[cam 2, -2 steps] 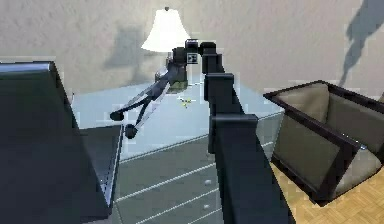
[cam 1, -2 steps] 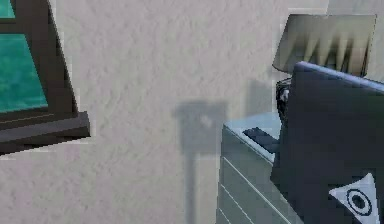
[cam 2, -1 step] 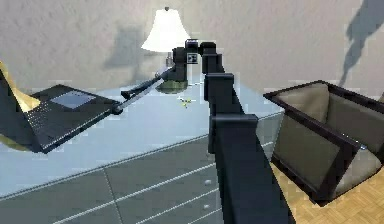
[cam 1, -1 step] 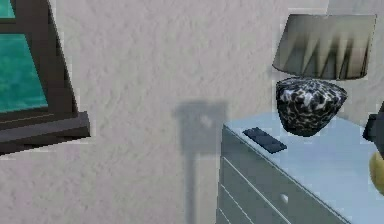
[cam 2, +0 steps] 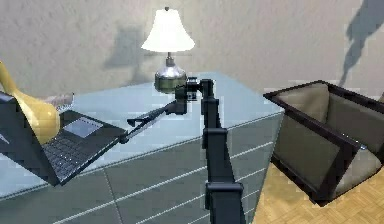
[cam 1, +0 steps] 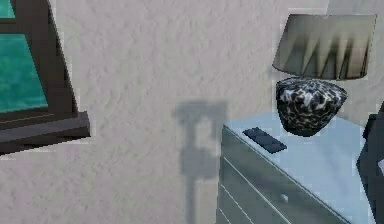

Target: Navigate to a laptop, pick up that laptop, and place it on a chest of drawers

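The laptop (cam 2: 62, 140) looks tilted up off the chest of drawers (cam 2: 170, 170); jaws are at its edge, their hold cannot be told.

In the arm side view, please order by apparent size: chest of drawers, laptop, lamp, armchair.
chest of drawers
armchair
laptop
lamp
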### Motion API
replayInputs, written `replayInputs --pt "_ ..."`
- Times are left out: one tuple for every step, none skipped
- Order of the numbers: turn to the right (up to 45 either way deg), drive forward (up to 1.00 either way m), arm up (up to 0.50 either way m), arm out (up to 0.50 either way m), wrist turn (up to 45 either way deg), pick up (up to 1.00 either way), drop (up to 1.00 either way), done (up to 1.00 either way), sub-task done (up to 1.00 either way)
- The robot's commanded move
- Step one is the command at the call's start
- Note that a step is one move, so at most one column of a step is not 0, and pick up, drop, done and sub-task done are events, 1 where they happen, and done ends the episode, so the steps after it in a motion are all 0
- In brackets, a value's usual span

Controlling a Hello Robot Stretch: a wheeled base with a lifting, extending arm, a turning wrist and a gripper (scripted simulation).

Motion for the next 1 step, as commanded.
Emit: replayInputs --pt "0.0 0.00 0.00 0.00 0.0 0.00 1.00 0.00 0.00"
